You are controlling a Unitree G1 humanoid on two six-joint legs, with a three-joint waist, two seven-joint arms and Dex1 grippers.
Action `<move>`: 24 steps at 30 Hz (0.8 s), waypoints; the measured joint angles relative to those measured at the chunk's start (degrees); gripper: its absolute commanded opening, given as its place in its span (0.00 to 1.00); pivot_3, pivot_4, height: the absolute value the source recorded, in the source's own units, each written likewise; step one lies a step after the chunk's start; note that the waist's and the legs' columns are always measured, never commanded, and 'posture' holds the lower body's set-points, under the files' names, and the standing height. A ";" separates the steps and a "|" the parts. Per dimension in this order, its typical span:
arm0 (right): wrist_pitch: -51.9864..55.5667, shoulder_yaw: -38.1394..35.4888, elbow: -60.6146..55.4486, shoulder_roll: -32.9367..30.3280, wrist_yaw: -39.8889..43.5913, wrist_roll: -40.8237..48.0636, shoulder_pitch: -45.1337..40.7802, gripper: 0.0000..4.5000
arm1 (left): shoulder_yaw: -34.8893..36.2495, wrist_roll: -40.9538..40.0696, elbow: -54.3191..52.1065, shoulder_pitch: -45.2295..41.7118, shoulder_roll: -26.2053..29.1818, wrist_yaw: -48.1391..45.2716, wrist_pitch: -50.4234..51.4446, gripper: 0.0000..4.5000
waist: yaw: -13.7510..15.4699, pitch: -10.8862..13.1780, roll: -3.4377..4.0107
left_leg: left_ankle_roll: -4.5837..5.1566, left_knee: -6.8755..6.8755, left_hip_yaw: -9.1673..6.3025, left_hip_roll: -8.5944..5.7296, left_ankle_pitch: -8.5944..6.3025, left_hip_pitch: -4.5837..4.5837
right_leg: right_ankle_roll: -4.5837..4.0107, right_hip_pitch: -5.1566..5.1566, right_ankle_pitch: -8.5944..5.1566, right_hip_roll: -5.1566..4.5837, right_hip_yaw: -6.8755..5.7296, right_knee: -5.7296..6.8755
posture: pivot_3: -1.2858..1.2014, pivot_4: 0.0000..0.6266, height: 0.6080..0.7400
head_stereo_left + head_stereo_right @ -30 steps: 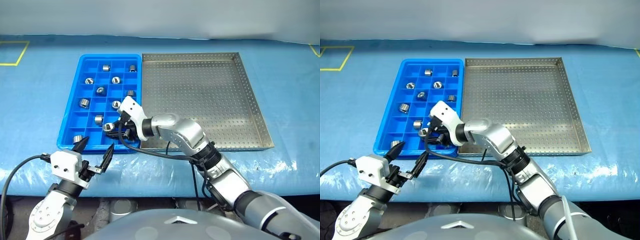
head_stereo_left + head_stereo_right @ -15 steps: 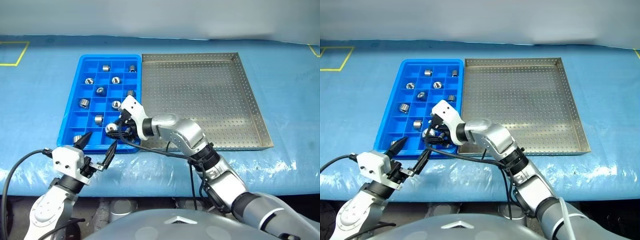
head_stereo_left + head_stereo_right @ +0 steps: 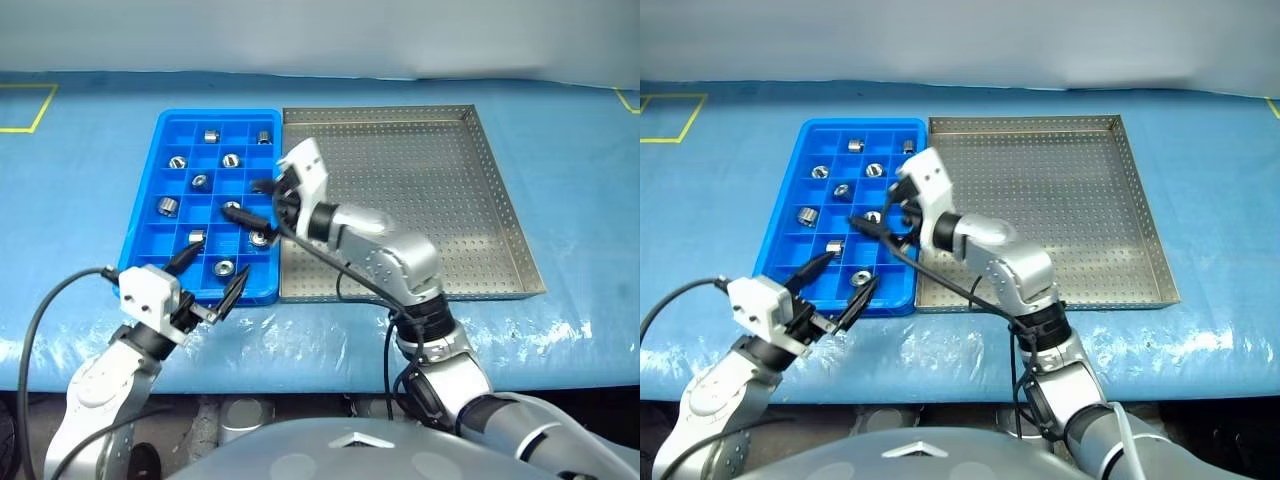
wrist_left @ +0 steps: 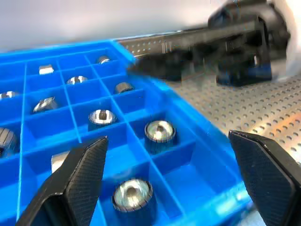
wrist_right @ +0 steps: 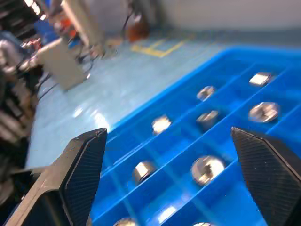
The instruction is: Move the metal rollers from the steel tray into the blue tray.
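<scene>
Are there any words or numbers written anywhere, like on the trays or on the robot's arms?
No, there is nothing to read here.
The blue tray: plain, no words or numbers.
The steel tray: only dots of holes, no writing.
The metal rollers: shiny, no marks that can be seen.
The right gripper and left gripper: no labels that can be made out.
The yellow lines on the table cover are just tape marks, not letters.

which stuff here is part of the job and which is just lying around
Part of the job:
- metal rollers, all sitting in compartments
- blue tray
- steel tray, no rollers seen in it
- right hand, open above the blue tray
- left hand, open at its near edge

Just lying about:
- pale blue table covering
- yellow tape marking
</scene>
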 measured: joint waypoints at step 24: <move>-2.12 -5.43 -18.95 -22.77 -1.14 -4.89 24.35 0.99 | -4.53 9.39 18.18 -25.39 -2.94 8.90 7.44 1.00 | -3.67 0.00 0.00 | -0.01 0.10 0.02 -0.04 0.01 0.06 | 0.05 0.10 0.04 0.00 0.10 0.08 | 0.47 0.24 1.00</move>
